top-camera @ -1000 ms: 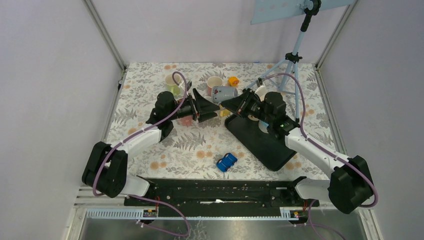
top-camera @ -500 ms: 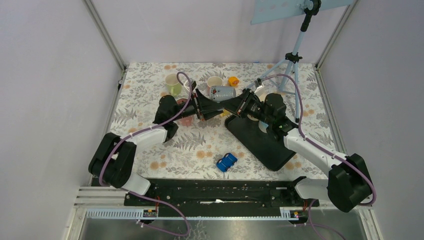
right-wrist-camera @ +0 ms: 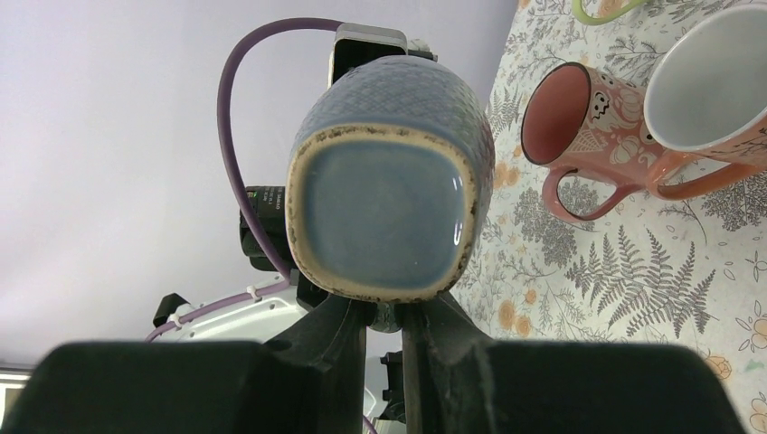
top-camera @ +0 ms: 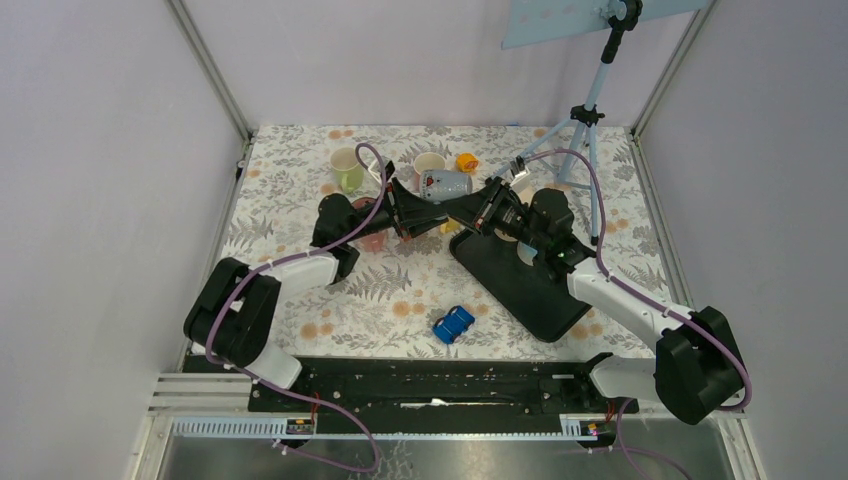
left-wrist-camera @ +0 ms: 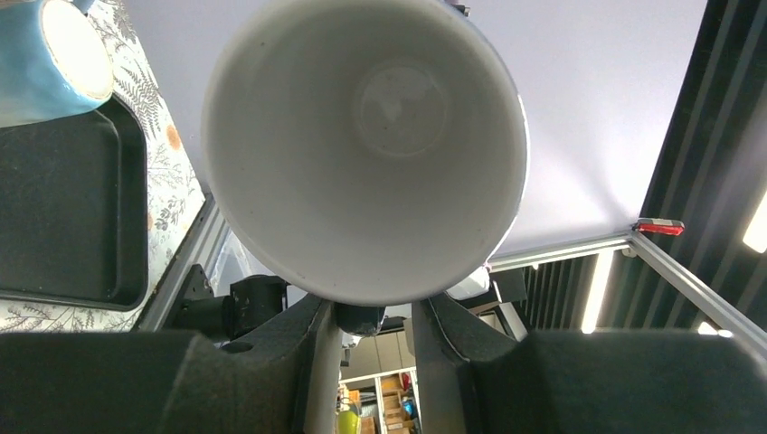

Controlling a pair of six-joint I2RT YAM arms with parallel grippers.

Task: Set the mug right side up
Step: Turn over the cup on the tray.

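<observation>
Logging one moment: I see the blue-grey textured ceramic mug (top-camera: 447,186) held on its side over the far middle of the floral-print tablecloth (top-camera: 300,190). It is between the two arms and just left of the far corner of the flat black plastic tray (top-camera: 525,290). Its white-glazed mouth faces the left gripper (left-wrist-camera: 373,315), and its squarish glazed base faces the right gripper (right-wrist-camera: 387,312). Right pincer: closed tight under the edge of the base and gripping the mug, though the part it pinches is hidden from me. Left pincer: fingers partly apart beneath the rim; I cannot tell whether it grips anything. In the right wrist view, a pink ceramic mug with a looped handle (right-wrist-camera: 579,136) and a white-lined cup (right-wrist-camera: 714,81) lie side by side on the cloth beyond. A small blue toy car (top-camera: 453,323) rests on the near side, just left of the tray.
</observation>
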